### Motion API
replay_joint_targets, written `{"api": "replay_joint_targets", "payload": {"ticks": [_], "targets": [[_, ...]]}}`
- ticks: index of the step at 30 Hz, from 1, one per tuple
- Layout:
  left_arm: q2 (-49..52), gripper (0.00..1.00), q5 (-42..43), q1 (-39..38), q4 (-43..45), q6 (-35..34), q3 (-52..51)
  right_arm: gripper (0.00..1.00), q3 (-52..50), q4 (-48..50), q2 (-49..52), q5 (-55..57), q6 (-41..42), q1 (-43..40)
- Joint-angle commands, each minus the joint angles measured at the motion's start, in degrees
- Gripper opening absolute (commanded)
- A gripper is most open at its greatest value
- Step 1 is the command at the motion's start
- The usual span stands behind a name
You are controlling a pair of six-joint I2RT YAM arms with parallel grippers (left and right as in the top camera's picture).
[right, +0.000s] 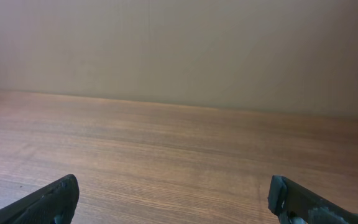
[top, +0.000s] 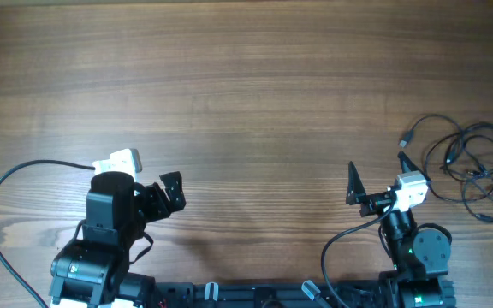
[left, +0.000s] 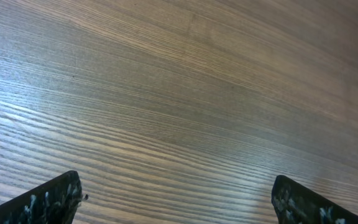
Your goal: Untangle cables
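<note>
Several thin black cables (top: pixel 478 167) lie tangled at the tabletop's (top: pixel 246 85) 3 o'clock edge while the left fingers (left: pixel 48 200) and right fingers (right: pixel 48 200) both gape wide and empty, the right ones likely best placed to pinch one outer loop rather than the knot.

Overhead: I see even, soft light, desk (top: pixel 246 85) grain sharp, faint shadow by the left arm (top: pixel 114 218). Left wrist: pale sheen lower left. Right wrist: dimmer, hazy. Jaws blurred in both.
</note>
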Motion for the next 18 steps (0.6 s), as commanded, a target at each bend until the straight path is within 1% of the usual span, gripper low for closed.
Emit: {"api": "replay_joint_targets", "payload": {"ticks": [1,8,13,16,17,18], "targets": [[-0.2,1.0,-0.8,-0.2,0.1,-0.5,-0.3,1.0,0.0,0.2,-0.6,1.0,-0.8,0.3],[-0.6,1.0,-0.8,-0.1,0.1,-0.5,-0.3,1.0,0.0,0.2,-0.6,1.0,-0.8,0.3],[-5.9,1.0,-1.3,1.9,-3.6,-0.3,-1.1,1.0,0.0,0.2,-0.6,1.0,-0.8,0.3],[-12.7,1.0,-1.2,4.1,1.4,-0.3,-7.1,1.0,0.0,0.2,-0.6,1.0,-0.8,0.3],[-14.7,1.0,-0.9,4.8,3.8,-0.3,-9.4,1.0,0.0,0.2,-0.6,1.0,-0.8,0.3],[-17.7,1.0,-0.3,5.9,8.1,-0.3,-13.3,1.0,0.0,0.2,-0.6,1.0,-0.8,0.3]]}}
